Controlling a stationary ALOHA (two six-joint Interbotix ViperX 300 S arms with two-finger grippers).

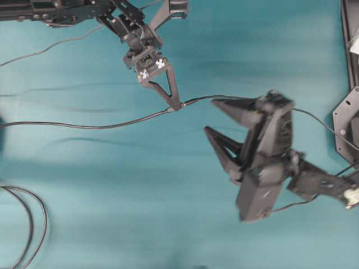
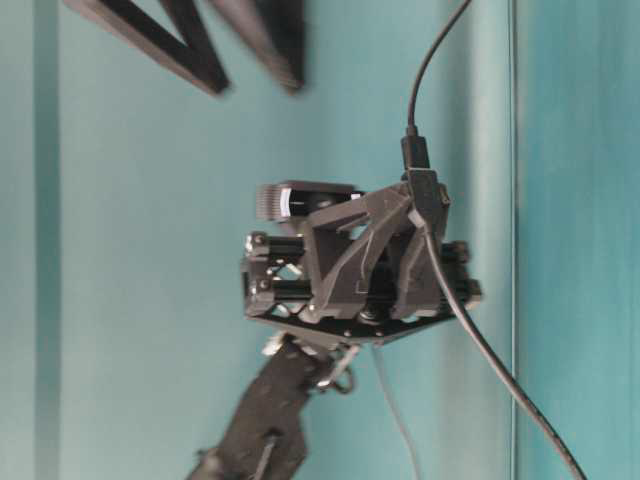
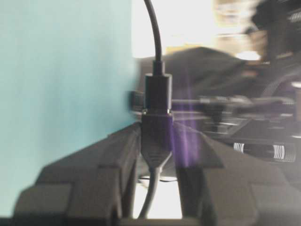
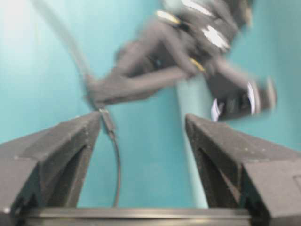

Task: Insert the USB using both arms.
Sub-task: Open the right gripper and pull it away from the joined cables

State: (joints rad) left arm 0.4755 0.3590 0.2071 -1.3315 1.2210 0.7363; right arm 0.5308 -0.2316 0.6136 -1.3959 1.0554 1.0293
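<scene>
The USB (image 1: 189, 102) is a small dark plug on a thin cable, and it sits joined end to end with the other cable's dark socket end (image 1: 171, 110); its metal tip is hidden inside. My left gripper (image 1: 175, 105) is shut on the socket end (image 3: 156, 136), with the USB (image 3: 158, 92) just beyond the fingertips. At table level the joined pair stands above the left gripper (image 2: 422, 215), with the USB (image 2: 415, 152) uppermost. My right gripper (image 1: 212, 116) stands open to the right, holding nothing. In its wrist view the right gripper (image 4: 143, 117) has the USB's cable (image 4: 115, 160) running past its left finger.
Thick black looped cables (image 1: 28, 224) lie at the lower left. A black metal frame (image 1: 346, 115) stands along the right edge. A thin cable (image 1: 50, 47) trails from the upper left. The socket's cable (image 1: 78, 125) runs left across the teal cloth.
</scene>
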